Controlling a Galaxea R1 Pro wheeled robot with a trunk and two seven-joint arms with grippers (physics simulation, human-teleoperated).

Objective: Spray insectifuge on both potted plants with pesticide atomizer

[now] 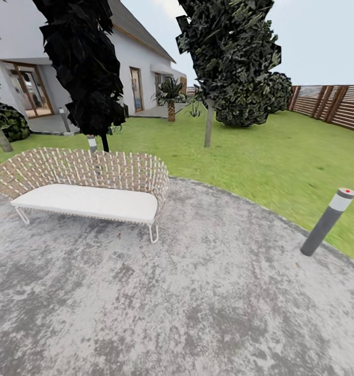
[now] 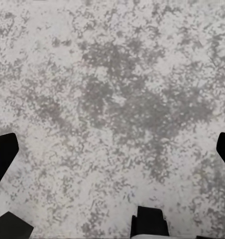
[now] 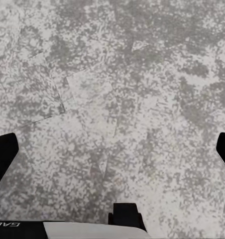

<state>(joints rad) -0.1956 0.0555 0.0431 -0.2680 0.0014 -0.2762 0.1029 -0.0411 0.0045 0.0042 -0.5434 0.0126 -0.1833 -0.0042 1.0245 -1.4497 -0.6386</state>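
Grey mottled stone patio (image 1: 198,313) fills the lower frame, green lawn (image 1: 281,151) beyond it, slatted brown fence (image 1: 333,107) at upper right. A wicker sofa (image 1: 88,188) sits left of centre, a grey lamp post (image 1: 327,222) at right. Both grippers' fingers (image 2: 3,154) (image 3: 3,154) stand apart over bare stone.

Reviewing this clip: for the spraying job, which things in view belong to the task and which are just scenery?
Belongs to the job:
- garden lawn
- stone patio
- left gripper, fingers apart over bare patio
- right gripper, likewise

Just scenery:
- wooden fence
- wicker sofa
- grey lamp post
- palm
- dark bushes
- house
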